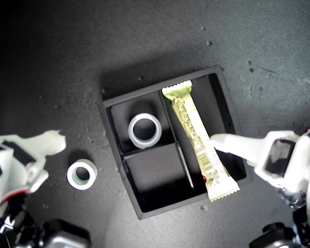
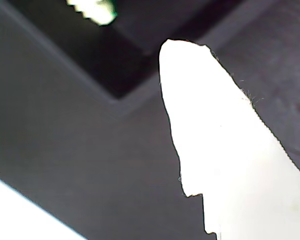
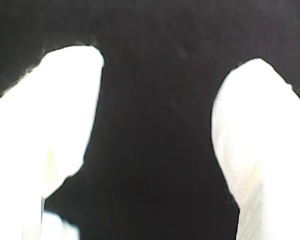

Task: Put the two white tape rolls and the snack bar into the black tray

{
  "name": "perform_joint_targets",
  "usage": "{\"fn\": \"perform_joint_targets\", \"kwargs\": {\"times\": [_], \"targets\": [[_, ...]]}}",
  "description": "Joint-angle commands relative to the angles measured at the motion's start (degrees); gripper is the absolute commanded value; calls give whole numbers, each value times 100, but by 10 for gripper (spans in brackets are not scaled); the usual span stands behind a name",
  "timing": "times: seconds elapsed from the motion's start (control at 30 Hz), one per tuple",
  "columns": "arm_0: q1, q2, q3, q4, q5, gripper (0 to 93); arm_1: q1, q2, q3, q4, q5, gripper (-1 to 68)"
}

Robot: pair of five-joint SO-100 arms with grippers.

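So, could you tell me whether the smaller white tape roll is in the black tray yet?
Not yet. The smaller white tape roll lies flat on the dark table, outside the square black tray.

A dark grey, matte, slightly grainy surface (image 1: 144, 41) fills the exterior view from edge to edge. Pale specks (image 1: 208, 43) dot it, mostly at upper right and lower centre. Light is brighter toward the upper right of the frame; the upper left falls into shadow.
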Motion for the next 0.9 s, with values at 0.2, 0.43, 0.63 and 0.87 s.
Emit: {"fn": "perform_joint_targets", "kwargs": {"times": [0.2,0.43,0.63,0.87], "targets": [[1310,334,2241,-3190,-967,159,800,932,-1503,53,773,1],[1477,-492,2224,-3867,-1090,161,1477,1222,-1283,53,2153,-1],[1406,-422,2856,-4315,-1327,161,1433,1222,-1274,53,2224,-1],[1204,-387,3542,-5071,-1283,161,1248,1222,-984,53,2224,-1]]}}
